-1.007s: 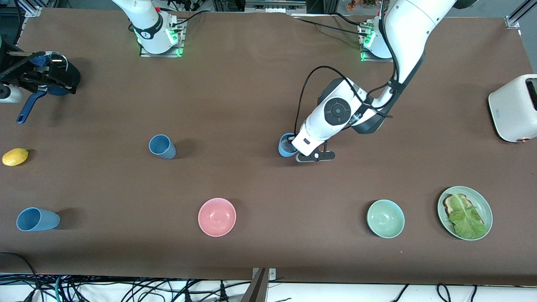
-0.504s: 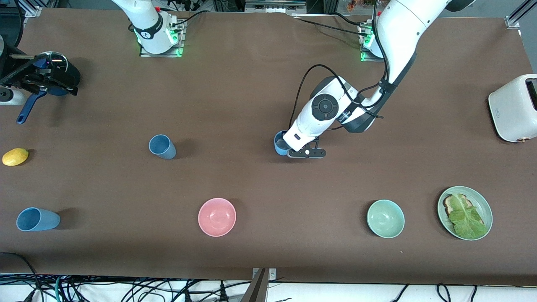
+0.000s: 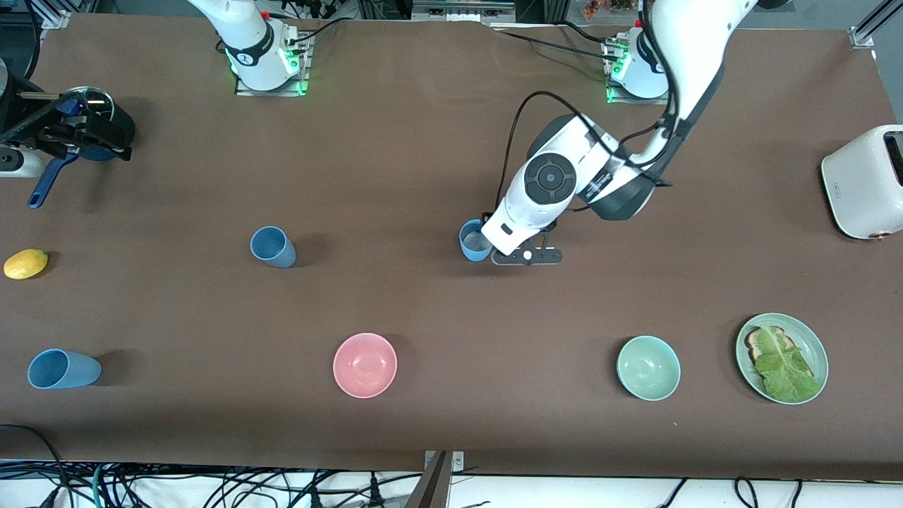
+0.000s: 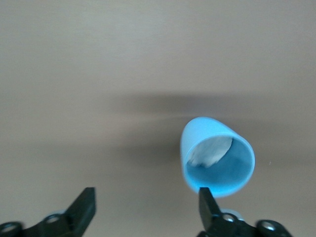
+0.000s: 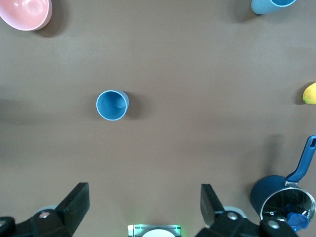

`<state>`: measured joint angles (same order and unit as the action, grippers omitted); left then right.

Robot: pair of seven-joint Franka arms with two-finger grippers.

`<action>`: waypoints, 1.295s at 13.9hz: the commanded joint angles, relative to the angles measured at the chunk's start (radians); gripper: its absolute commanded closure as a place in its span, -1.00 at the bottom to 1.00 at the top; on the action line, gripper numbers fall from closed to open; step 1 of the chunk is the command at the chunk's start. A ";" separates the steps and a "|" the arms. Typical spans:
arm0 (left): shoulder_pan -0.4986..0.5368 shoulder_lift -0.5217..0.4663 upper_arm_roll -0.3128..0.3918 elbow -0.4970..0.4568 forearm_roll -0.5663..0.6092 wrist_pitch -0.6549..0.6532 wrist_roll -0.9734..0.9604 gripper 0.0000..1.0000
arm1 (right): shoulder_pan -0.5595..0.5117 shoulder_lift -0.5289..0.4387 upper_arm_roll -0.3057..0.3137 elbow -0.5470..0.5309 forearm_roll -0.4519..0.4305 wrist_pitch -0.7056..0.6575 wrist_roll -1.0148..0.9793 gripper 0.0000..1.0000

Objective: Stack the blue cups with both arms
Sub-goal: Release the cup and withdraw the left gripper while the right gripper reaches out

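Note:
Three blue cups show in the front view. One blue cup stands mid-table. My left gripper is above it and open. In the left wrist view this cup stands below the fingertips, outside the gap of the left gripper. A second cup stands nearer the right arm's end and shows in the right wrist view. A third cup is near the front camera at that end. My right gripper waits open over the dark-blue pot, and in its own view the right gripper holds nothing.
A dark-blue long-handled pot and a lemon are at the right arm's end. A pink bowl, a green bowl and a plate with toast and lettuce lie nearer the front camera. A white toaster stands at the left arm's end.
My left hand has risen a little, and the cup below it has moved slightly toward the right arm's end. The right arm has barely moved.

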<state>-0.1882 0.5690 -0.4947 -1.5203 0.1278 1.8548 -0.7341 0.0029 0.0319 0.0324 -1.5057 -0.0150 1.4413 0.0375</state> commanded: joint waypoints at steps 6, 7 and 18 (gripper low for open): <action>0.235 -0.102 0.002 0.221 0.027 -0.397 0.259 -1.00 | 0.002 0.059 0.001 0.013 -0.003 0.036 0.005 -1.00; 0.275 -0.128 0.002 0.221 0.027 -0.419 0.322 -1.00 | 0.000 0.057 0.001 0.004 -0.002 0.044 -0.001 -1.00; 0.175 -0.530 0.491 -0.035 -0.198 -0.346 0.720 -1.00 | 0.132 0.246 -0.005 0.016 -0.019 0.304 0.001 -1.00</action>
<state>0.0494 0.1660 -0.1169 -1.3899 -0.0193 1.3934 -0.0662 0.1232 0.2567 0.0381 -1.5064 -0.0164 1.7395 0.0378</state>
